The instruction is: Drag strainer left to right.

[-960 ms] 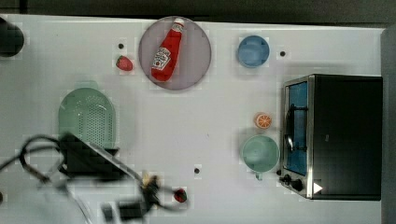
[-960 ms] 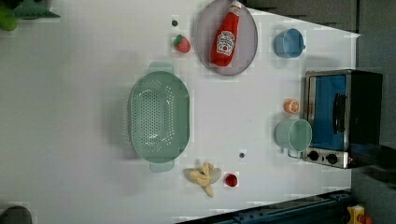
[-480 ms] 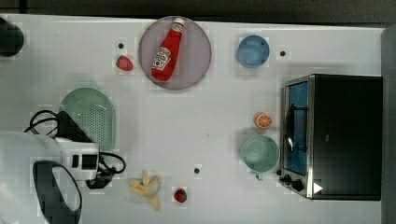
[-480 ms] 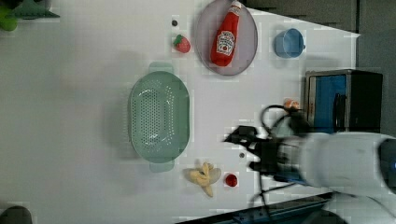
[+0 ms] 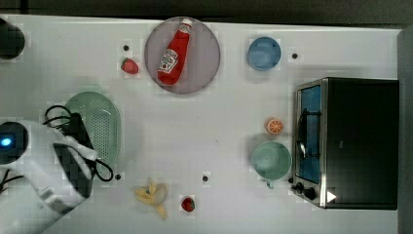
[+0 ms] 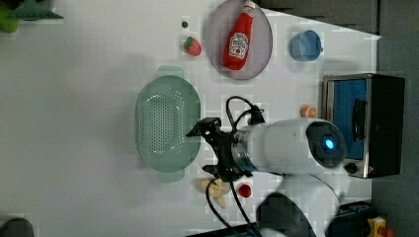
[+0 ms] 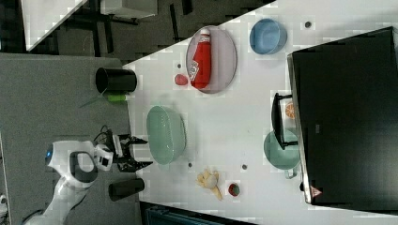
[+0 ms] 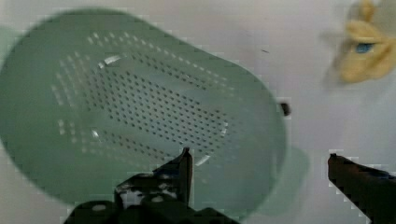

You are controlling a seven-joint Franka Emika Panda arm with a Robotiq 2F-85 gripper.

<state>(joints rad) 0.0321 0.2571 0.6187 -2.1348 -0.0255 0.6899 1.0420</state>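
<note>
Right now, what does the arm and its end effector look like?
The arm is glossy white with dark grey joint sections and a round cap bearing a glowing blue light. Black cables loop around the wrist. The end effector is black, with two slim pointed fingers.

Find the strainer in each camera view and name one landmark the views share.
Top view: strainer at left, partly under the arm.
Left view: centre-left.
Right view: centre-left.
Wrist view: spans most of the picture.
Shared landmark: peeled banana.
</note>
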